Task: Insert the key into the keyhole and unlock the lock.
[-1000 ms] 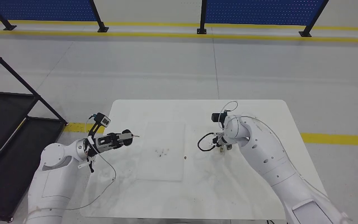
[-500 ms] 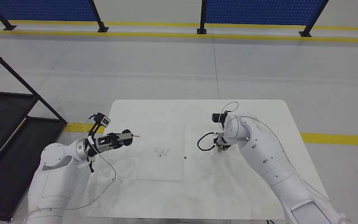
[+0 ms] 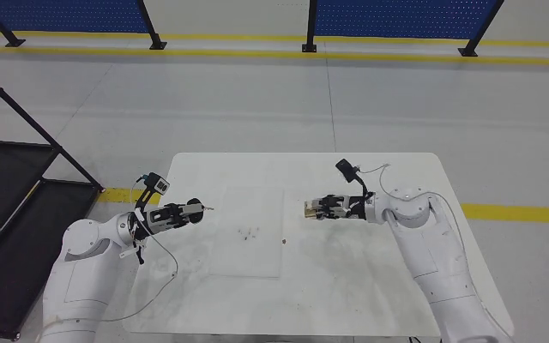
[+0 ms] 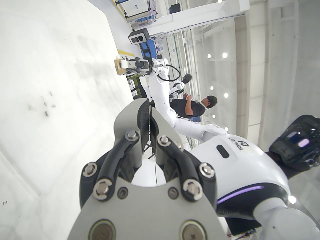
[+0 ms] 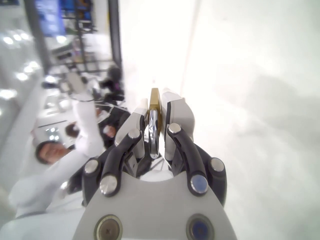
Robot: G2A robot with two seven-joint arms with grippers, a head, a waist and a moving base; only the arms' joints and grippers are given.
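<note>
Twofold finding: noted right gripper (image 3: pixel 316 207) clamped on brass lock (image 5: pixel 155 98) held clear above table (image 3: pixel 369 283), left gripper (image 4: pixel 149 112) pinched narrow, key not discernible; judged presenting step, next requiring lock and key brought into line.

A white table (image 3: pixel 377 291) is being overlaid at its middle by a pale rectangular sheet (image 3: pixel 249 257), which is being marked by a few small dark specks (image 3: pixel 250 231), possibly stains. A black cart (image 3: pixel 26 214) is being kept near the table's left end, and blue barrier panels (image 3: pixel 403 17) are being stood beyond a yellow floor line (image 3: pixel 257 53).
</note>
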